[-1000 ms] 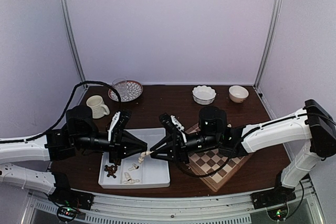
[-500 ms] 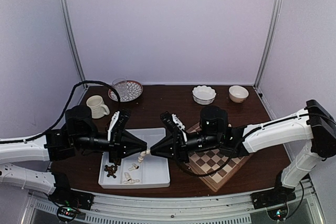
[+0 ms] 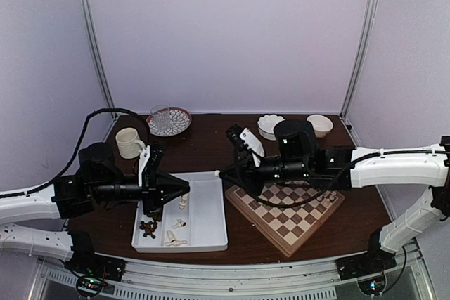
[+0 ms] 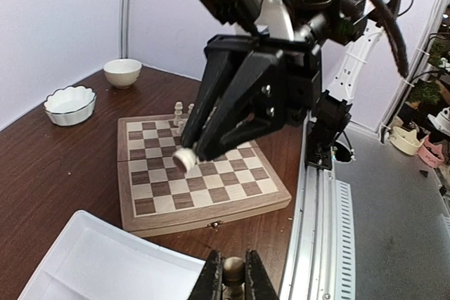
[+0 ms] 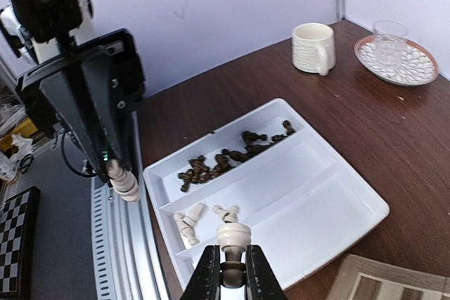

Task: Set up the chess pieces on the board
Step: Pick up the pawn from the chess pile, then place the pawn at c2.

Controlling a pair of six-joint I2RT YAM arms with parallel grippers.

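Note:
My left gripper (image 3: 185,190) hangs over the white tray (image 3: 207,237), shut on a cream chess piece (image 3: 183,201). In the left wrist view its jaws (image 4: 233,263) pinch the piece's round head (image 4: 233,269). My right gripper (image 3: 221,172) is at the board's left corner, above the tray's right edge. It is shut on a cream piece, base outward (image 5: 233,232), which also shows in the left wrist view (image 4: 185,158). The chessboard (image 3: 285,210) lies right of the tray. Several cream pieces (image 4: 183,110) stand at its far right side. The tray holds dark pieces (image 5: 223,159) and cream pieces (image 5: 187,223).
A cream mug (image 3: 129,142) and a glass on a patterned plate (image 3: 167,119) stand behind the tray. Two white bowls (image 3: 272,126) (image 3: 320,125) stand behind the board. The table's front edge and metal rail (image 4: 320,244) lie close by the board.
The two grippers met tip to tip over the tray. Now they have drawn apart: the right one rose and went back toward the board, the left one pulled back left.

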